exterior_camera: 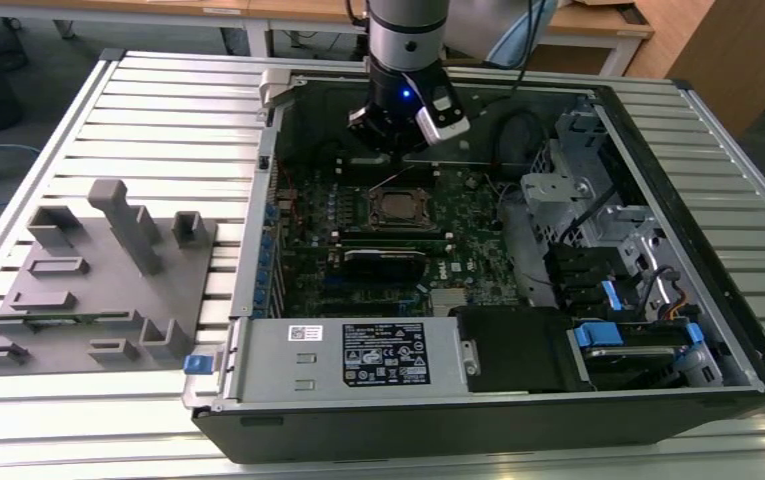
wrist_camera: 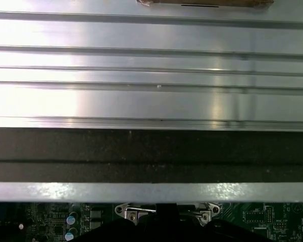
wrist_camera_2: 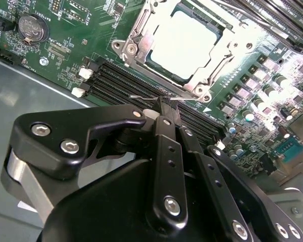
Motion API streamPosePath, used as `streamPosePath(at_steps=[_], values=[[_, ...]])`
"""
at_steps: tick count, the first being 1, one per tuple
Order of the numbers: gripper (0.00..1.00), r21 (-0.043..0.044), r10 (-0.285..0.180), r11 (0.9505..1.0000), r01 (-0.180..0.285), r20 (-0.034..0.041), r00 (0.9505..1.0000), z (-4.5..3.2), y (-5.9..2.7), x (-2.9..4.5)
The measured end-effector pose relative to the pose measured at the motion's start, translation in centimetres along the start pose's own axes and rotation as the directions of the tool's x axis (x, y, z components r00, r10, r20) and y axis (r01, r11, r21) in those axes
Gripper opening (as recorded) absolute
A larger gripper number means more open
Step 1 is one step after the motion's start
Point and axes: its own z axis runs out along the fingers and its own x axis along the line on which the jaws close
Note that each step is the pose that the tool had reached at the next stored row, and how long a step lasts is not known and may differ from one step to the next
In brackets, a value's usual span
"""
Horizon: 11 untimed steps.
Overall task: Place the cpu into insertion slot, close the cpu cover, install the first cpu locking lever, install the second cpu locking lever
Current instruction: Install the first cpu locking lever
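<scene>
The black end effector [wrist_camera_2: 166, 108] is filling the foreground, its fingers [wrist_camera_2: 172, 117] drawn together with no gap showing. The tips are touching a thin wire lever [wrist_camera_2: 141, 97] that is sticking up from a corner of the socket. In the middle distance of the frame, the cpu [wrist_camera_2: 184, 43] is sitting flat in the socket and glaring pale, with the cpu cover [wrist_camera_2: 164, 78] lying down around it. Black memory slots [wrist_camera_2: 116, 83] are running just beside the socket on the green circuit board [wrist_camera_2: 76, 30]. A coin battery [wrist_camera_2: 30, 27] is sitting in a far corner.
</scene>
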Motion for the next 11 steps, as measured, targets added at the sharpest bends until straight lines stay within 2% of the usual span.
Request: streamPosePath(at_steps=[11], values=[[0.11, -0.0017, 0.0, 1.0, 0.0, -0.0001, 1.0, 0.14, 0.03, -0.08]])
